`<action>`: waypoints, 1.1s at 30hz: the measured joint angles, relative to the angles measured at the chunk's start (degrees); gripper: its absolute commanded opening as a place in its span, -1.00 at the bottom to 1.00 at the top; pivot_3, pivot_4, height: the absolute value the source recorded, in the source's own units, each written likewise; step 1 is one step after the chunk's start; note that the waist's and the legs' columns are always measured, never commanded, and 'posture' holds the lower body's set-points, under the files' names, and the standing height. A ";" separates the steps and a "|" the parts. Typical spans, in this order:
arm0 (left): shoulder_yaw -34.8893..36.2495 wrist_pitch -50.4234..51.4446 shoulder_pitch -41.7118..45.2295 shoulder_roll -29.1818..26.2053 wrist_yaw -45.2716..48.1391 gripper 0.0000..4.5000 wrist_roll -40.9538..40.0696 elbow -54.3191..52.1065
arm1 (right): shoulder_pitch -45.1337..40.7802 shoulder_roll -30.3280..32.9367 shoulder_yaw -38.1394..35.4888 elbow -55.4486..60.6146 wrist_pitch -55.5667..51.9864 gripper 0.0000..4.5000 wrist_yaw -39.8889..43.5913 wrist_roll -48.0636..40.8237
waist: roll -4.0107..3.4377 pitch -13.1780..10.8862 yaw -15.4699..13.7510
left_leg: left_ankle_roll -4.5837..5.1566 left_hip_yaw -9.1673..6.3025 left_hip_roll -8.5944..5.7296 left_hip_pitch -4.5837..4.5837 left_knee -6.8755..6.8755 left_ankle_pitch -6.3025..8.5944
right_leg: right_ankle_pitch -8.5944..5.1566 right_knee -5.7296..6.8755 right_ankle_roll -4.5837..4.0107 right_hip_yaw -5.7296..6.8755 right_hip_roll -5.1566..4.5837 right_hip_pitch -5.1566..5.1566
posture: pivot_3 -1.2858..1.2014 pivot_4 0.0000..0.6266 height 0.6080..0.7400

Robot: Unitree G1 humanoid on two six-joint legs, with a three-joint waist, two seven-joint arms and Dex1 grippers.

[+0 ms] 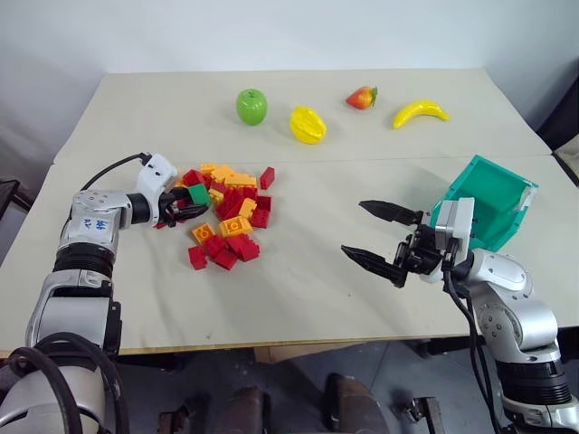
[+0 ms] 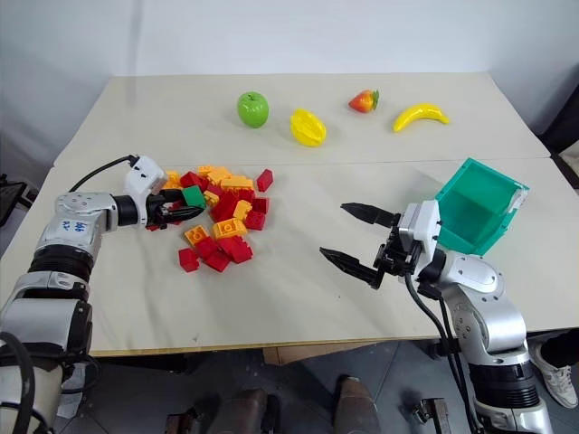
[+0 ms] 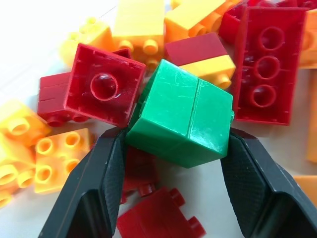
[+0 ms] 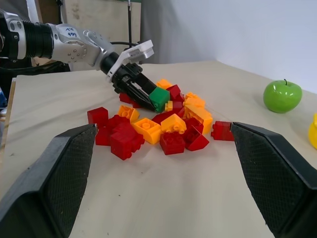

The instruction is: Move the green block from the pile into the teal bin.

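- The left gripper (image 1: 185, 210) is stuck into the left edge of the pile (image 1: 228, 213), left of middle in the head view, and it's got the green block (image 3: 181, 120) between its two black fingers (image 3: 94, 188). In the wrist view both pads are pressed right up against the block's sides, so it's clamped on.
- The green block sits at the pile's left side, red and yellow bricks packed all around it.
- The right gripper (image 1: 380, 237) hangs over bare table (image 1: 298, 280), right of middle, jaws spread wide and holding nothing.
- The teal bin (image 1: 488, 199) is at the right edge of the frame, just behind the right gripper, turned at an angle.
- Along the top: a green apple (image 1: 251, 106), a yellow pepper-looking thing (image 1: 307, 124), a strawberry (image 1: 362, 98) and a banana (image 1: 419, 113), well apart from the pile.
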State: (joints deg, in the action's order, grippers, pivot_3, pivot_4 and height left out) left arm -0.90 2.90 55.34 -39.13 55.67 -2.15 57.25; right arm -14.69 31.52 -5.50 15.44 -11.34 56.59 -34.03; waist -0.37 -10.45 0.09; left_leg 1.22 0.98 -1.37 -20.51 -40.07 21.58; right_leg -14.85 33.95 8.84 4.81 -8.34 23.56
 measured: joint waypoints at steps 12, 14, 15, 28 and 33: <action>-0.10 -1.66 6.38 6.00 20.94 0.11 -9.24 -16.71 | 6.61 4.50 -6.16 1.17 0.02 1.00 -0.71 0.03 | 0.12 -0.07 -2.50 | 0.08 -0.43 -0.16 -0.32 -0.32 -0.02 | 0.04 -0.07 0.07 0.38 -0.14 -0.11 | 0.03 -0.52 1.00; -4.06 -1.62 7.32 11.49 22.09 0.11 -8.23 -17.64 | 9.05 6.13 -9.51 1.68 0.05 1.00 -0.97 0.01 | 0.12 -0.07 -2.92 | 0.13 -0.40 -0.18 -0.55 -0.52 0.00 | 0.08 -0.13 0.15 0.39 -0.14 -0.05 | 0.03 -0.52 1.00; -5.73 -1.74 7.74 14.05 21.90 0.11 -7.30 -16.98 | 10.81 6.50 -11.28 2.33 0.12 1.00 -1.06 -0.05 | 0.13 -0.08 -2.84 | 0.14 -0.38 -0.18 -0.60 -0.54 0.00 | 0.09 -0.14 0.16 0.40 -0.13 -0.02 | 0.03 -0.52 1.00; -15.70 -11.59 12.35 35.16 7.74 0.25 6.67 7.18 | 30.56 5.06 -22.97 13.24 -0.07 1.00 -5.85 -1.31 | 0.20 -0.12 -1.72 | 0.27 -0.21 -0.13 -0.58 -0.53 0.03 | 0.10 -0.11 0.18 0.38 -0.14 0.04 | 0.03 -0.52 1.00; -13.24 -10.26 12.34 34.49 13.91 0.93 5.52 8.01 | 31.63 4.21 -22.40 16.01 -0.53 1.00 -7.88 -1.39 | 0.20 -0.12 -1.71 | 0.34 -0.21 -0.15 -0.59 -0.63 0.06 | 0.12 -0.11 0.21 0.36 -0.17 0.03 | 0.03 -0.52 1.00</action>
State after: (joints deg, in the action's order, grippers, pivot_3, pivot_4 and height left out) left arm -14.14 -7.36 67.68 -4.64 69.58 3.37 65.26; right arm 16.94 35.73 -27.90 31.46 -11.87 48.72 -35.42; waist -0.17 -10.57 -1.61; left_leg 1.56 0.77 -1.52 -21.10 -40.71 21.65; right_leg -14.74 33.84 9.05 5.17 -8.50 23.60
